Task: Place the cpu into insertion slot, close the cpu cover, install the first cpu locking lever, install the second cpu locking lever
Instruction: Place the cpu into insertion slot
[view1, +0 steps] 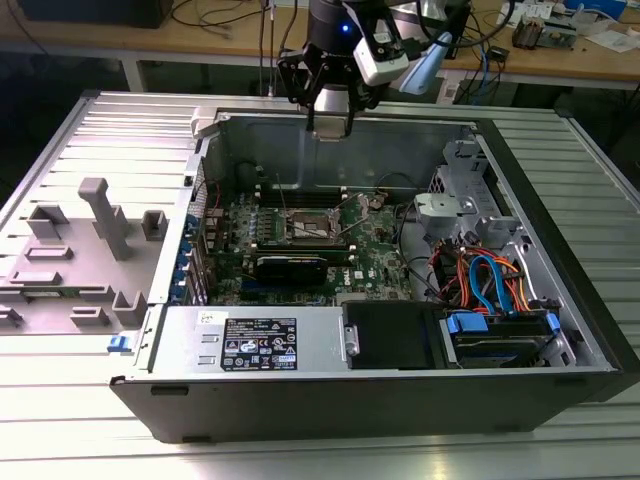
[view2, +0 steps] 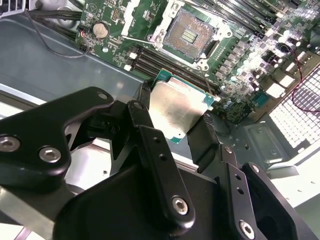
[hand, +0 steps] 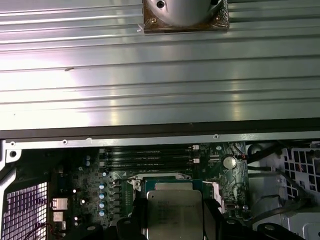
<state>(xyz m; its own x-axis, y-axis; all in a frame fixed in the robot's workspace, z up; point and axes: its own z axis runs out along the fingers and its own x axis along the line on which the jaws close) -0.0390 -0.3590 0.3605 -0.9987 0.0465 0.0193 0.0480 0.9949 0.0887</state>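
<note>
You have a wide metal table (view1: 300, 455) with long straight grooves all over its top. A big black computer box (view1: 330, 400) sits flat on it, with its open side facing up. Just beside the box, on the exterior view's left, a grey plastic holder (view1: 95, 255) lies on the table too, with small blocks and one tall post sticking up.
</note>
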